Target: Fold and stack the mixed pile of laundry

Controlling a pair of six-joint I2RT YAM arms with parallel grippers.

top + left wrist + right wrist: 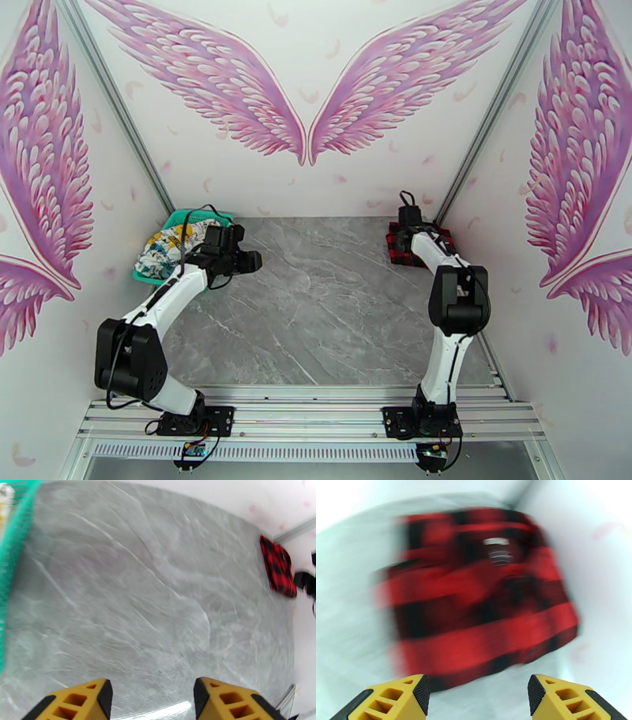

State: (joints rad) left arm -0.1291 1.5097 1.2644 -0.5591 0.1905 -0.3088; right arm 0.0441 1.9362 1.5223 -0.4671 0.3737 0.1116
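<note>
While the overhead view is showing the white cartoon garment (175,241) sitting in the teal basket (146,276) at the table's (316,300) far-left corner, the right wrist camera is revealing blurred white lettering near the far end of the plaid garment (482,598), which is lying folded, nearly square, in the far-right corner. The left gripper (152,695) and right gripper (478,695) are both hanging wide, holding nothing.
</note>
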